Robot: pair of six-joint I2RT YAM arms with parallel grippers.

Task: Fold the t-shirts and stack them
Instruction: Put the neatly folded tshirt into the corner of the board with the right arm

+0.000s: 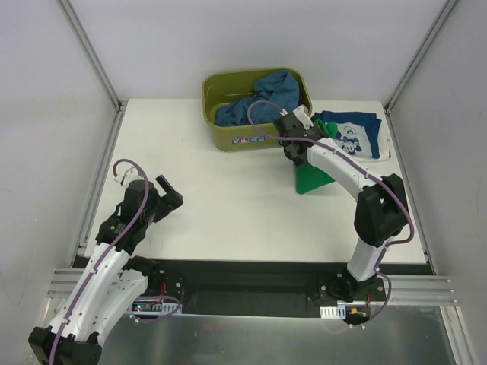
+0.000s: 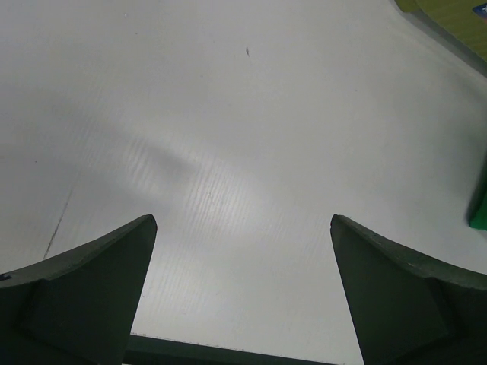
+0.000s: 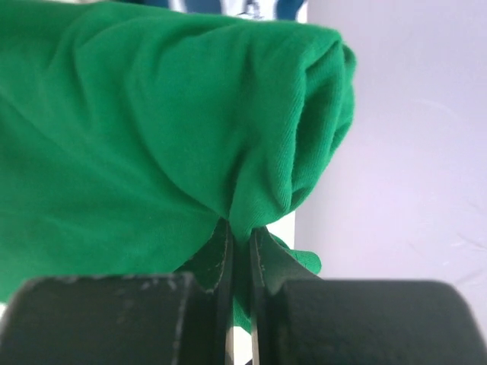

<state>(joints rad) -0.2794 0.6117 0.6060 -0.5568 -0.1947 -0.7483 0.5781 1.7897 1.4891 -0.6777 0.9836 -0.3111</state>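
My right gripper point(image 1: 296, 154) is shut on a fold of the plain bright green t-shirt point(image 1: 312, 180), which hangs bunched below it down to the table. In the right wrist view the jaws of that gripper point(image 3: 241, 237) pinch the green cloth point(image 3: 152, 114), which fills most of the frame. The navy t-shirt with the white-blue print point(image 1: 354, 135) lies folded at the back right. The mid-blue t-shirt point(image 1: 262, 97) lies crumpled in the tub. My left gripper point(image 1: 171, 192) is open and empty over bare table at the front left, and it also shows in the left wrist view point(image 2: 243, 228).
The olive-green plastic tub point(image 1: 228, 135) stands at the back centre, just left of my right gripper. Its corner shows in the left wrist view point(image 2: 456, 15). White walls and metal rails bound the table point(image 1: 228, 213) on the left, right and back.
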